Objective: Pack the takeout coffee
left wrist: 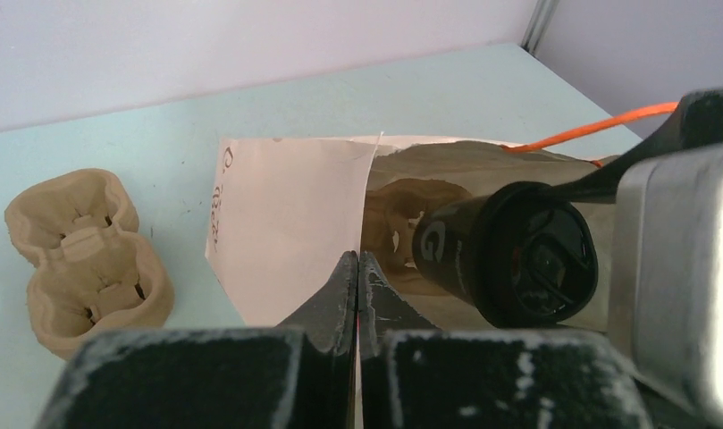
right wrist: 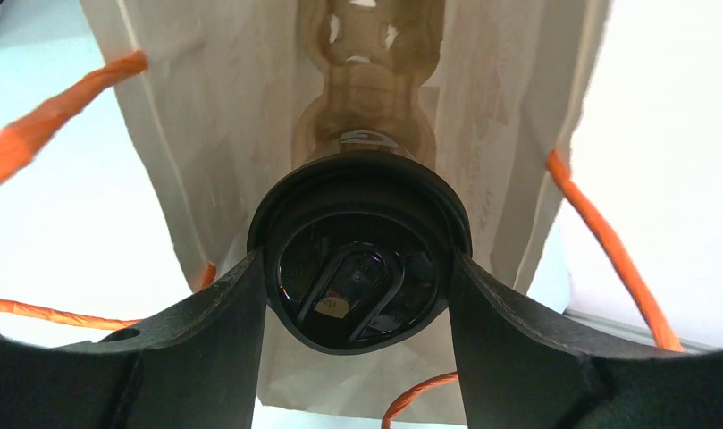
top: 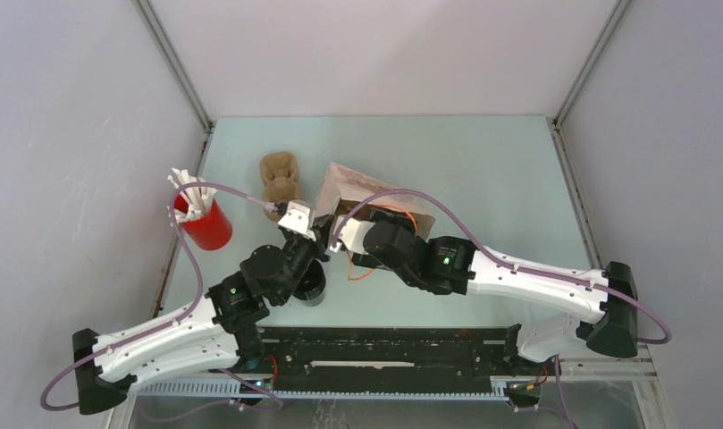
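At the mouth of the bag [left wrist: 286, 214], which is held tilted by its rim, the right gripper [right wrist: 357, 268] clamps a black cup [left wrist: 509, 255] at its lidded end. The cup is held sideways, base pointing into the bag. Deeper inside lies a carrier [right wrist: 366, 80]. The left gripper [left wrist: 357, 268] is closed, pinching the bag's rim. Left of the bag sits another carrier [left wrist: 85, 255]. A second black cup [top: 311, 284] stands by the left arm, and a red cup [top: 205, 225] of white sticks is near the table's left edge.
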